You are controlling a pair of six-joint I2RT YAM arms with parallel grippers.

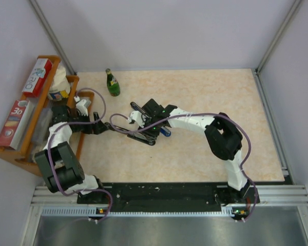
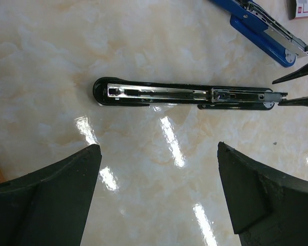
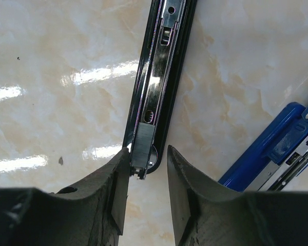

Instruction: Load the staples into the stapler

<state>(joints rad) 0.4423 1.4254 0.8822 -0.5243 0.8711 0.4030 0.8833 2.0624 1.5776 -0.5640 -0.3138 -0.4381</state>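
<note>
A black stapler [image 2: 185, 95] lies opened flat on the table; it also shows in the top view [image 1: 142, 136]. In the right wrist view its metal magazine [image 3: 161, 77] holds a short grey staple strip [image 3: 143, 146] at the near end. My right gripper [image 3: 147, 151] is narrowly open astride that end, its left finger touching the strip's edge. My left gripper [image 2: 159, 169] is wide open and empty, a little short of the stapler's side. The staples box [image 2: 303, 7], white with a red label, peeks in at the top right corner.
A blue stapler [image 2: 262, 31] lies open just beyond the black one, also in the right wrist view [image 3: 277, 159]. A green bottle [image 1: 112, 83] stands at the back left. A wooden shelf [image 1: 38, 110] with boxes is at the left table edge.
</note>
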